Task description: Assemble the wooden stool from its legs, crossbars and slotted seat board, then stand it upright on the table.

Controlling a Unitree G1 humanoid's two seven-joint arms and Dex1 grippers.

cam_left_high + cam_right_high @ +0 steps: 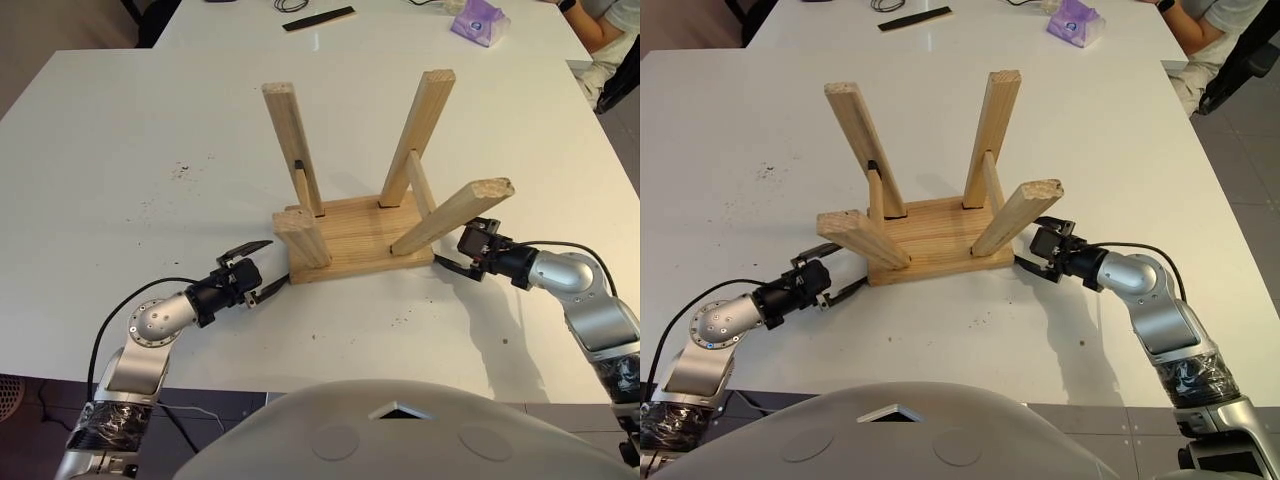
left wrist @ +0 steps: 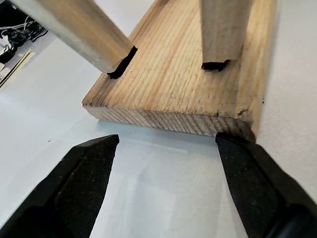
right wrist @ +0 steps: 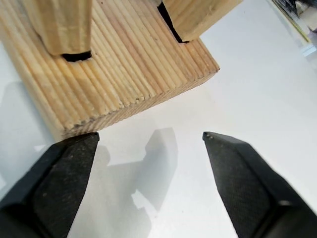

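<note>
The wooden stool lies upside down on the white table, its slotted seat board (image 1: 355, 240) flat and several legs (image 1: 292, 148) pointing up and outward. My left gripper (image 1: 262, 269) stands open just off the board's near left corner, one fingertip (image 2: 233, 148) close to that corner. My right gripper (image 1: 462, 256) is open at the board's near right corner, under the slanting leg (image 1: 450, 215). In the right wrist view the seat board (image 3: 114, 64) sits just beyond the open fingers (image 3: 64, 163), its corner touching one fingertip.
Dark specks dot the table (image 1: 120, 150) on the left. At the far edge lie a black strip (image 1: 318, 19) and a purple packet (image 1: 478, 22). A person's arm (image 1: 600, 30) rests at the far right corner.
</note>
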